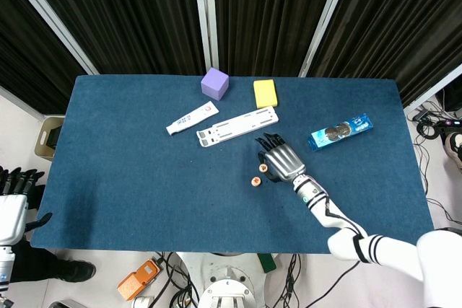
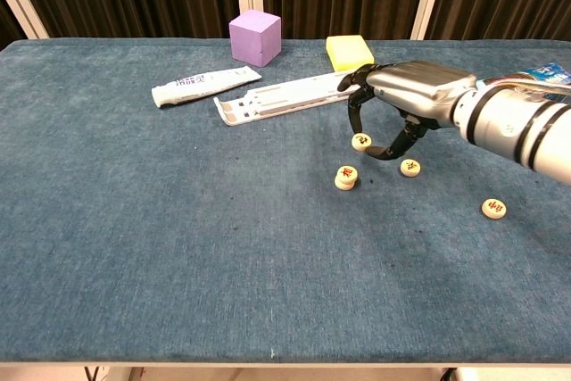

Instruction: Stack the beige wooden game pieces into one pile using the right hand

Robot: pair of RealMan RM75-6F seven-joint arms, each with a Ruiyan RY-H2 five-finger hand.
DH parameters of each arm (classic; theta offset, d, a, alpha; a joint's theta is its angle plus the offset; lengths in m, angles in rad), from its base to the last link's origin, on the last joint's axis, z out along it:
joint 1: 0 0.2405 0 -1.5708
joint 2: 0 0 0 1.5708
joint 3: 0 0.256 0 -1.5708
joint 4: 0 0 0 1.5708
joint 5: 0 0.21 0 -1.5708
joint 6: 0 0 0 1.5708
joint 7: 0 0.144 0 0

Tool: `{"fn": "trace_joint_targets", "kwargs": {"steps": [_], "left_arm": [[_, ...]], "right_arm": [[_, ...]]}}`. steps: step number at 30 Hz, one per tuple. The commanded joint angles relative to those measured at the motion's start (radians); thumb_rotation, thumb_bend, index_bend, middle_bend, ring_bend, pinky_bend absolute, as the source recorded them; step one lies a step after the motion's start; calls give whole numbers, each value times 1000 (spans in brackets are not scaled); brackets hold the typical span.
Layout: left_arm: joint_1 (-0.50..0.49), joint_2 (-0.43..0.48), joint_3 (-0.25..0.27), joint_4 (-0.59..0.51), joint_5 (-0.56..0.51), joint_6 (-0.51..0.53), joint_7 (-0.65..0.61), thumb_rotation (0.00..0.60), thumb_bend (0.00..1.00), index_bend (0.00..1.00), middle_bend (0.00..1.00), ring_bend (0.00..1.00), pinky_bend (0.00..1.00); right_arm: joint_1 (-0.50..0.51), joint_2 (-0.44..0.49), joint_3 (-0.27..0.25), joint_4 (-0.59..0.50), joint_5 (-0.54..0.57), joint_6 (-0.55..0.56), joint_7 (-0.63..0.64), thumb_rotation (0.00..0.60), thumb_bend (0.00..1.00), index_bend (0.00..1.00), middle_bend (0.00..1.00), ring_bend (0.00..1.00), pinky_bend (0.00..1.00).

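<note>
From my remote station: the blue-carpeted table is the landmark. Behind its far edge I see black pleated curtains split by pale vertical and slanted frame bars. Pale floor lies to its left, with a beige bin at that end. Cables trail right of it; an orange device sits below its near edge.
</note>
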Motion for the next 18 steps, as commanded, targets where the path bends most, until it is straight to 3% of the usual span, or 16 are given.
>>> {"fn": "trace_joint_targets", "kwargs": {"steps": [1,18], "left_arm": [[-1,-1,0,0,2,0,-1,600,0,182,142,76,0],[2,-5,1,8,0,0,-8,600,0,182,142,76,0]], "right_arm": [[-13,45,-26,-70,-12,-1,-12,600,476,563,168,83,141],[5,35,-35,-110,15,-25,-78,600,476,524,168,83,141]]}}
